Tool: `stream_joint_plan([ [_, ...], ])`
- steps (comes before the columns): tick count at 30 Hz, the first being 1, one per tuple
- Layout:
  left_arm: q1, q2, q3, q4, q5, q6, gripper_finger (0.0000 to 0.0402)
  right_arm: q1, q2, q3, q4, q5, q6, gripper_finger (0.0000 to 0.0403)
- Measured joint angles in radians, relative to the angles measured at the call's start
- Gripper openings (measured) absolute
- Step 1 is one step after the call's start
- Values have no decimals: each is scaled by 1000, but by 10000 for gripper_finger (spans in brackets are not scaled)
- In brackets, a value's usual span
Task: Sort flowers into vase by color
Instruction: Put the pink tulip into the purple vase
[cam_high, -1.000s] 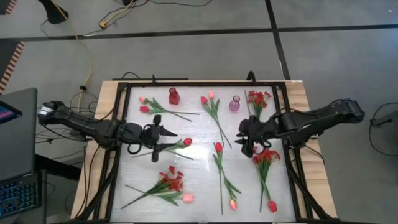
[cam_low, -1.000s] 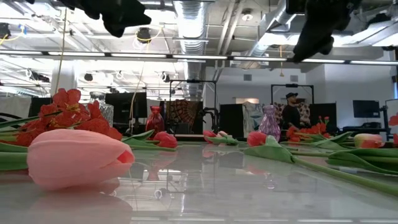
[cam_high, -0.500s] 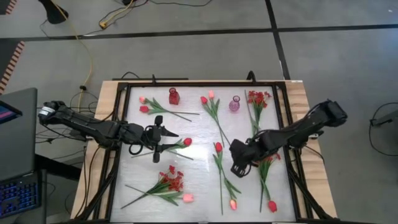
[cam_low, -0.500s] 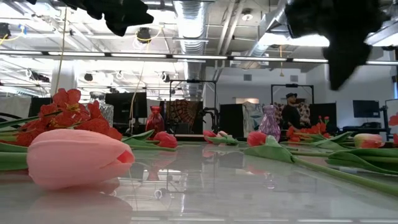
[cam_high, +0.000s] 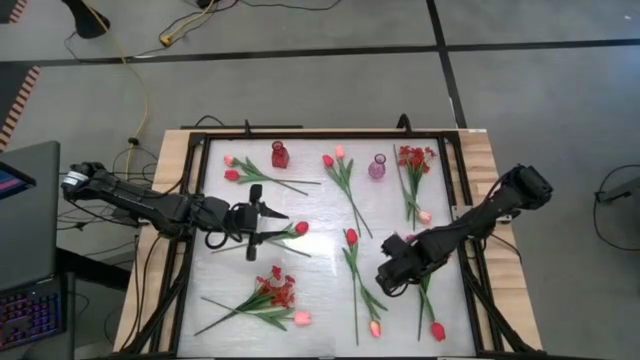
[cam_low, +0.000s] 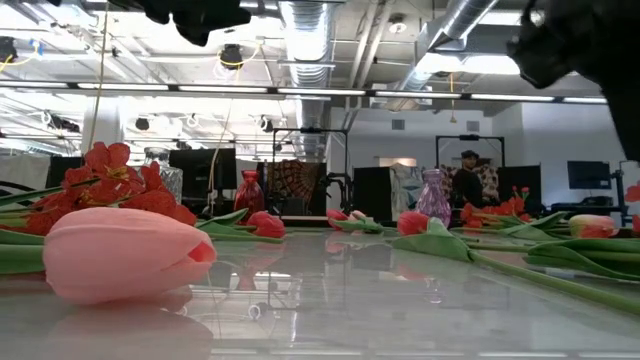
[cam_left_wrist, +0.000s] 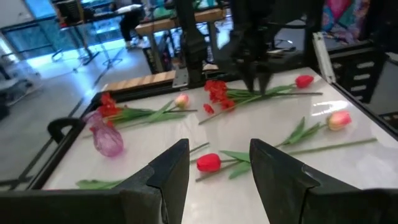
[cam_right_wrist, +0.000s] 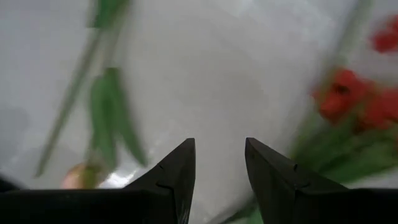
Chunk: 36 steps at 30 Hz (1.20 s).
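Note:
Long-stemmed flowers lie flat all over the white table (cam_high: 320, 205). My left gripper (cam_high: 280, 226) hovers open at the table's left, pointing right at a red tulip (cam_high: 300, 228) (cam_left_wrist: 209, 162), with nothing between its fingers. My right gripper (cam_high: 391, 277) (cam_right_wrist: 219, 163) points straight down, open and empty, above bare table at the centre-right. On one side of it is a tulip stem with leaves (cam_right_wrist: 104, 106). On the other is a red spray (cam_right_wrist: 354, 99). A red vase (cam_high: 279, 155) and a pink vase (cam_high: 377, 166) (cam_left_wrist: 106, 134) stand upright at the far edge.
More tulips lie at the far left (cam_high: 232, 168), far centre (cam_high: 335, 160) and near right (cam_high: 437, 331). Red sprays lie at the far right (cam_high: 415, 158) and near left (cam_high: 280, 293). A pink tulip (cam_low: 120, 255) lies right before the low camera. A black frame (cam_high: 195, 200) rims the table.
My right gripper has swung toward the table's near edge and down. It has rolled and tipped until it points straight down, still open. Its arm has uncovered a pink tulip at the right. No flower has moved.

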Motion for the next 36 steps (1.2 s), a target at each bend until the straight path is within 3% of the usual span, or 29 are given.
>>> stream_joint_plan([
  [8, 0, 0, 0, 0, 53, 14, 158, 60, 49, 0, -44, 0, 89, 168],
  [13, 0, 0, 0, 0, 52, 4, 158, 52, 70, 0, -37, 55, 19, 168],
  [21, 2, 0, -1, 19, 40, 44, 157, 26, 65, -1, -16, 56, -38, 168],
  [26, 4, 0, -1, 31, 16, 97, 157, -4, 65, -1, 6, 56, -185, 168],
  [30, 4, 0, -1, 0, 17, 55, 157, -33, 65, -1, 65, 51, -378, 168],
  [36, -9, -8, -1, 27, 22, -69, 157, -82, 65, -1, 353, 51, -789, 168],
])
